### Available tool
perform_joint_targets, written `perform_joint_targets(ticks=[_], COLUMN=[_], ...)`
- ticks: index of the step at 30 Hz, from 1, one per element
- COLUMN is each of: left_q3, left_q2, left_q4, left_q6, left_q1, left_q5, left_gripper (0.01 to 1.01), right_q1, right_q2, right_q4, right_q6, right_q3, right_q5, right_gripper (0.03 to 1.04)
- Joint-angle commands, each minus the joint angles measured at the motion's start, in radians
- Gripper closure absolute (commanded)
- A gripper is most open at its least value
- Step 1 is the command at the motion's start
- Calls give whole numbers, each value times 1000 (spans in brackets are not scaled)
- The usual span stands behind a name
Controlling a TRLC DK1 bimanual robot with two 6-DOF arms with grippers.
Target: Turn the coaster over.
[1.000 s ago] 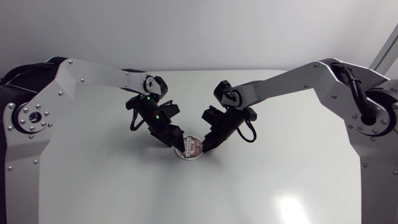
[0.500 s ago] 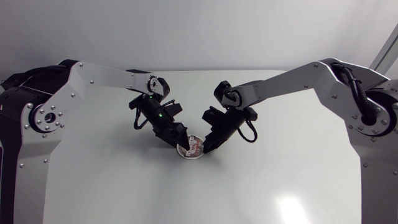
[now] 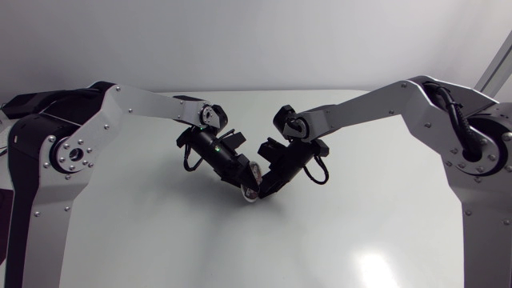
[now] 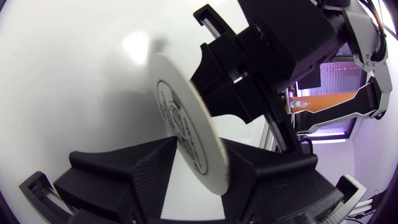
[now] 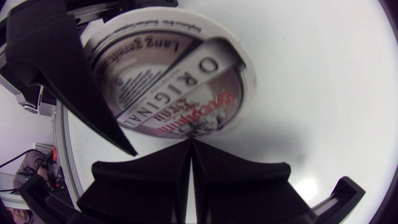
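Observation:
The round coaster (image 3: 254, 181) stands nearly on its edge on the white table (image 3: 160, 240), between my two grippers. In the left wrist view its white printed face (image 4: 183, 134) is between the left gripper's (image 4: 202, 149) fingers. It leans on one finger (image 4: 267, 180), and a sliver of table shows beside the other finger (image 4: 118, 171), so that gripper is open. My right gripper (image 5: 189, 148) is shut, with its joined tips against the rim of the coaster (image 5: 168, 81), whose colourful printed side faces it. In the head view the left gripper (image 3: 246, 186) and right gripper (image 3: 264, 192) meet mid-table.
Both arms come in from the sides and bend down to the table's middle. A black cable loop (image 3: 320, 172) hangs at the right wrist. Bare white tabletop surrounds the grippers.
The left arm moved right and its fingers narrowed around the coaster. The coaster rose from leaning flat to nearly on edge. The right gripper kept its place.

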Motion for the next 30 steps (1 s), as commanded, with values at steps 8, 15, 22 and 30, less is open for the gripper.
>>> perform_joint_targets(ticks=[8, 15, 22, 30], left_q3=[-31, -206, -278, -707], left_q2=[-22, -246, -473, -736], left_q4=[89, 269, 281, 631], left_q6=[-29, 0, 60, 362], left_q1=[9, -31, -18, -258], left_q5=[-76, -259, -349, -886], left_gripper=[1007, 1008, 1007, 1005], right_q1=[12, 0, -42, -101], right_q2=[45, -21, -216, -372], right_q4=[-5, -2, 3, 40], right_q6=[-16, -21, -39, -110], right_q3=[-29, -44, -123, -268], right_q5=[16, 16, 24, 87], right_gripper=[1020, 866, 69, 67])
